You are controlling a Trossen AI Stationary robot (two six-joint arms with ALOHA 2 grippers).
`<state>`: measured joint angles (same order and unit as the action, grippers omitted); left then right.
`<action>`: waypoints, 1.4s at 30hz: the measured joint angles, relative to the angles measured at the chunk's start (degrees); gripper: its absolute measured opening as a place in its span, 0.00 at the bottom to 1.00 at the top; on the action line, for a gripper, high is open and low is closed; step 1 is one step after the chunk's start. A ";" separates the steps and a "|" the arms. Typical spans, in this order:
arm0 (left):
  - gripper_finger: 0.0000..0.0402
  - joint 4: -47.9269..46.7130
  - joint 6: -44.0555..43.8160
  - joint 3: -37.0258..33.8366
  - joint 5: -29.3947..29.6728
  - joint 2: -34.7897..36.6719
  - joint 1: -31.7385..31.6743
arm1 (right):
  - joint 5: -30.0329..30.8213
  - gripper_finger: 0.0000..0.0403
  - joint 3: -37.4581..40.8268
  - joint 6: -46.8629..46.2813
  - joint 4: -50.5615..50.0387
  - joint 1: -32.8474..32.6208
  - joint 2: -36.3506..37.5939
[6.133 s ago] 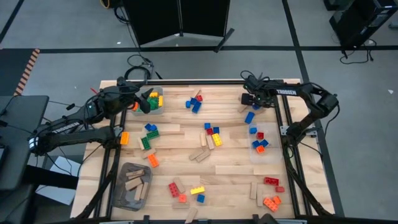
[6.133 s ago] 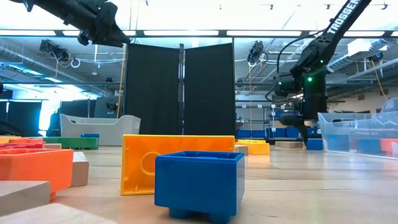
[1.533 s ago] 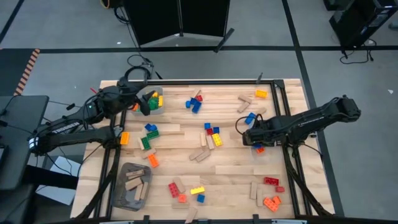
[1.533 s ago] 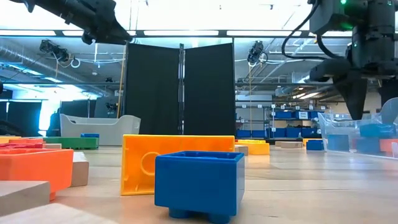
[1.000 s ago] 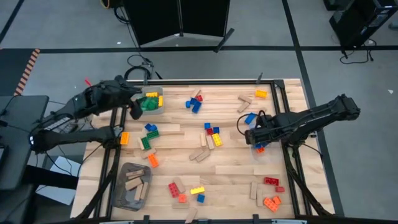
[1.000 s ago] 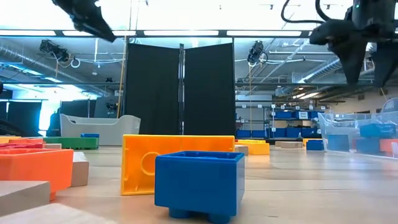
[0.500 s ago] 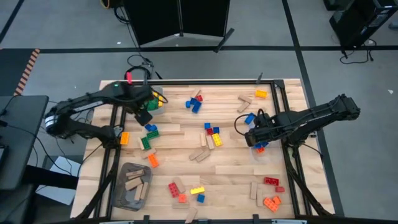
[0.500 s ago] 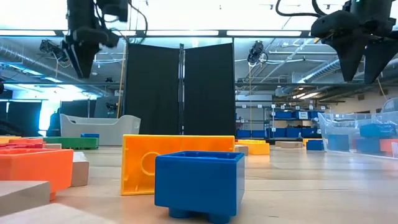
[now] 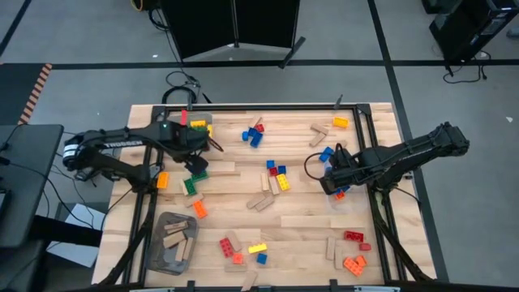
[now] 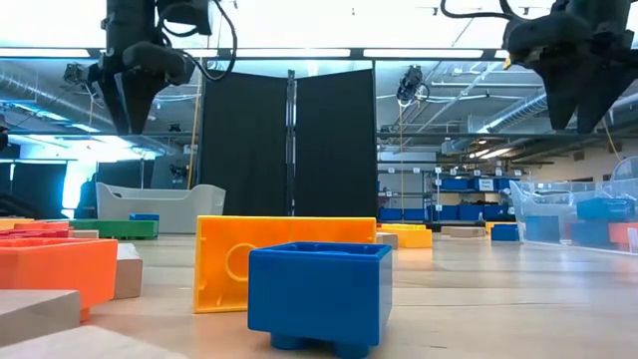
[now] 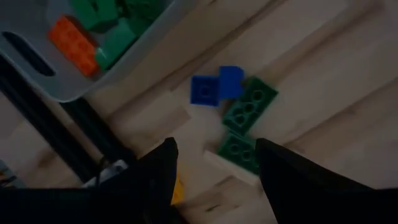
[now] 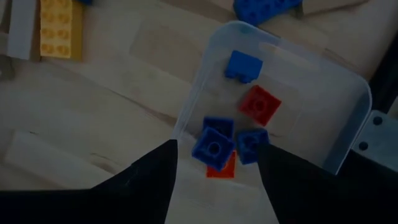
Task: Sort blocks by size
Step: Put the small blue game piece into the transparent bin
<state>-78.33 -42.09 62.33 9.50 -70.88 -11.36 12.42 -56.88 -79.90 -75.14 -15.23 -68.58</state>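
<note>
Nearest the low camera, at six o'clock on the pale wooden desk (image 9: 300, 219), small studded plastic blocks (image 9: 231, 246) and plain tan wooden pieces (image 9: 261, 200) lie scattered, so I judge most sorting is left. Towards three o'clock the right claw (image 9: 328, 180) hangs empty, fingers apart, above a clear plastic bin (image 12: 348, 124) holding small blue, red and orange bricks (image 12: 213, 148). At ten o'clock the left claw (image 9: 197, 164), also apart and empty, hovers over blue and green bricks (image 11: 239, 99) beside a grey bin (image 11: 81, 87).

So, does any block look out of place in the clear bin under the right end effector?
Nothing stands out. The clear bin holds only small square bricks, blue, red and orange, all inside its walls, though piled at odd angles. The right end effector is open and empty above it.
</note>
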 joint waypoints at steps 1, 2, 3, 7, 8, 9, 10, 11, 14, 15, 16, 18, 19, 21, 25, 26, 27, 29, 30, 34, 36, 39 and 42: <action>0.56 0.54 -1.25 0.00 0.06 -0.13 1.00 | 0.16 0.58 0.00 0.40 0.00 -0.07 0.00; 0.56 1.28 -2.58 -0.02 0.32 -0.17 1.94 | 0.25 0.58 0.00 0.82 0.00 -0.08 0.00; 0.56 1.94 -3.82 -0.02 0.86 -0.14 2.84 | 0.39 0.58 0.00 1.21 0.00 -0.08 0.00; 0.56 5.03 -6.86 -0.02 3.91 -0.12 5.35 | 1.12 0.58 0.00 3.14 0.00 -0.08 0.00; 0.56 4.83 -7.83 -0.02 4.56 -0.11 5.59 | 1.14 0.58 0.00 3.68 0.00 -0.08 0.00; 0.56 4.47 -8.97 -0.02 4.90 -0.10 5.69 | 1.14 0.58 0.00 4.07 0.00 -0.08 0.00; 0.56 4.23 -9.98 -0.02 5.40 -0.10 5.74 | 1.14 0.58 0.00 4.49 0.00 -0.08 0.00; 0.56 3.93 -11.26 -0.02 5.91 -0.10 5.80 | 1.14 0.58 0.00 4.86 0.00 -0.08 0.00; 0.58 0.35 -15.07 -0.02 6.40 -0.10 5.87 | 1.14 0.57 0.00 5.46 0.02 -0.08 0.00; 0.59 -0.79 -15.82 -0.04 6.42 -0.10 5.87 | 1.14 0.58 0.00 5.61 0.03 -0.08 0.00; 0.61 -1.36 -16.63 -0.38 6.44 -0.10 5.87 | 1.14 0.58 0.00 5.84 0.03 -0.08 0.00; 0.64 -2.92 -19.74 -1.90 6.36 -0.10 5.87 | 1.14 0.58 0.00 6.32 0.05 -0.08 0.00; 0.65 -3.80 -21.16 -2.91 6.28 -0.10 5.87 | 1.14 0.58 0.00 6.51 0.07 -0.10 0.00; 0.68 -4.65 -21.35 -5.39 6.41 -0.10 5.87 | 1.14 0.57 0.00 6.61 0.11 -0.19 0.00; 0.70 -4.54 -21.19 -10.03 6.17 -0.10 5.87 | 1.12 0.57 0.00 6.68 0.18 -0.58 0.00; 0.70 -4.58 -21.12 -10.87 5.57 -0.10 5.87 | 1.12 0.57 0.00 6.91 0.20 -0.58 0.00; 0.70 -4.46 -20.76 -11.69 4.93 -0.10 5.87 | 1.12 0.57 0.00 7.10 0.24 -0.58 0.00; 0.70 -3.92 -19.87 -12.82 4.08 -0.10 5.87 | 1.11 0.57 0.00 7.40 0.27 -0.56 0.00; 0.70 -3.80 -19.82 -13.11 4.03 -0.10 5.87 | 1.12 0.57 0.00 7.56 0.33 -0.56 0.00; 0.70 -3.68 -19.80 -13.53 3.97 -0.10 5.87 | 1.10 0.56 0.00 7.69 0.56 -0.56 0.00; 0.70 -3.38 -19.78 -13.53 4.17 -0.10 5.87 | 1.10 0.56 0.00 7.69 0.55 -0.56 0.00; 0.70 -1.73 -19.78 -13.53 4.25 -0.10 5.85 | 1.10 0.57 0.00 7.69 0.62 -0.56 0.00; 0.70 2.77 -19.69 -13.53 5.11 -0.10 5.78 | 1.11 0.57 0.00 7.57 1.13 -0.56 0.00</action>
<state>-75.56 -61.78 48.80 14.61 -70.98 -5.58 13.53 -56.88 -72.33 -74.01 -15.79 -68.58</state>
